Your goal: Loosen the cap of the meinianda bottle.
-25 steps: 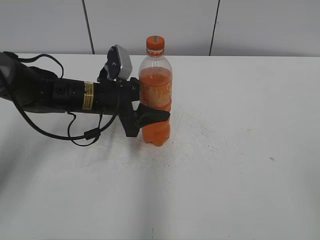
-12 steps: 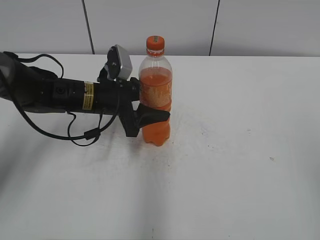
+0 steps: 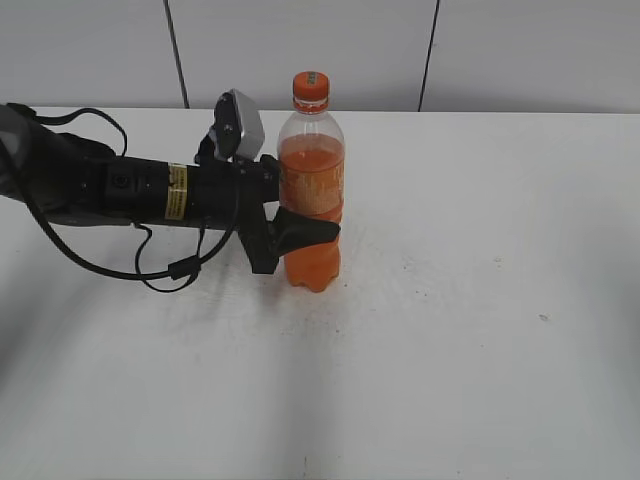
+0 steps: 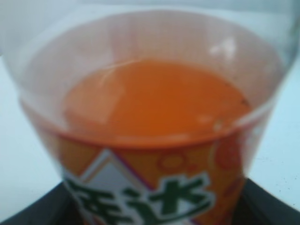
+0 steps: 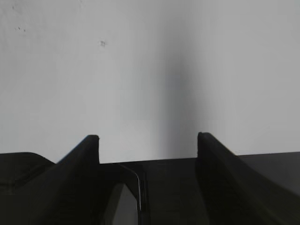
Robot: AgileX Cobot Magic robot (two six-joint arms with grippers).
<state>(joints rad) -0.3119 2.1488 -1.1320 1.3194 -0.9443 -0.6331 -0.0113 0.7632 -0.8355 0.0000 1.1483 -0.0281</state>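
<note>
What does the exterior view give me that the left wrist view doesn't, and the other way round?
Only the exterior view shows the cap seated on top, the whole upright meinianda bottle on the table, and the left hand clamped around its waist, with no right hand nearby. Only the left wrist view shows the drink's surface inside the bottle and the label's characters close up. Both show the orange drink and the label band.

White counter (image 3: 470, 330), faint dark specks across it; meinianda bottle (image 3: 311, 190) stands upright directly on it, left of centre.
</note>
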